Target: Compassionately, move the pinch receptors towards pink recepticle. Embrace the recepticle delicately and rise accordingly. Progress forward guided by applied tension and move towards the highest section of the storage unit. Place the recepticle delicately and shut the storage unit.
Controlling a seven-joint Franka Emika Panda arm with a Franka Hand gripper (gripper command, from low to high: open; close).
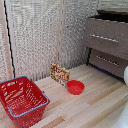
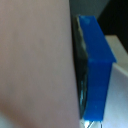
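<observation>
Blue-tipped jaws' fingertip [image 2: 97, 55] flat against the pink recepticle [image 2: 35, 60], seemingly clamped on it.

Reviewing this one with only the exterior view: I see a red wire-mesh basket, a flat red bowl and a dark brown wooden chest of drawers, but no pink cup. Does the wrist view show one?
Observer: Yes. A smooth pale pink surface fills most of the wrist view, very close to the camera.
Operator: Is it touching a finger?
Observer: It lies against the dark inner face of a blue-tipped finger; no gap shows between them.
Operator: So it is gripped?
Observer: I cannot tell. Only that one finger is in frame; the other does not show.
</observation>
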